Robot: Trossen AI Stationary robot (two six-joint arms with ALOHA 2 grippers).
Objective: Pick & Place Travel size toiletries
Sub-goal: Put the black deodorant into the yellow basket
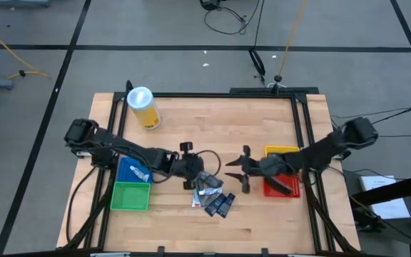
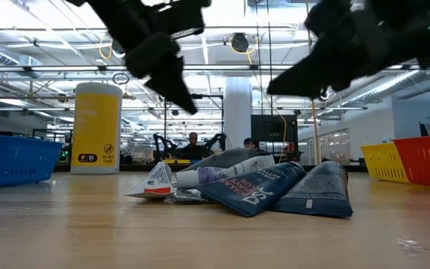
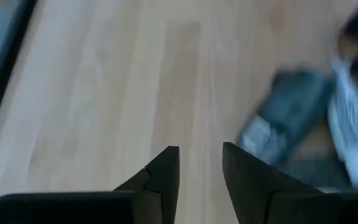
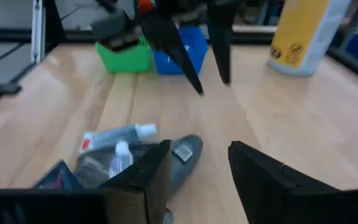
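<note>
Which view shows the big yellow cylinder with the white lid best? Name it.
The high view: the big yellow cylinder with the white lid shows whole, lid included, on the wooden table. The low view shows its side with labels; the right wrist view crops its top; the left wrist view misses it.

The toiletries (image 3: pixel 303 134) blur in the left wrist view, cut at its edge.
</note>
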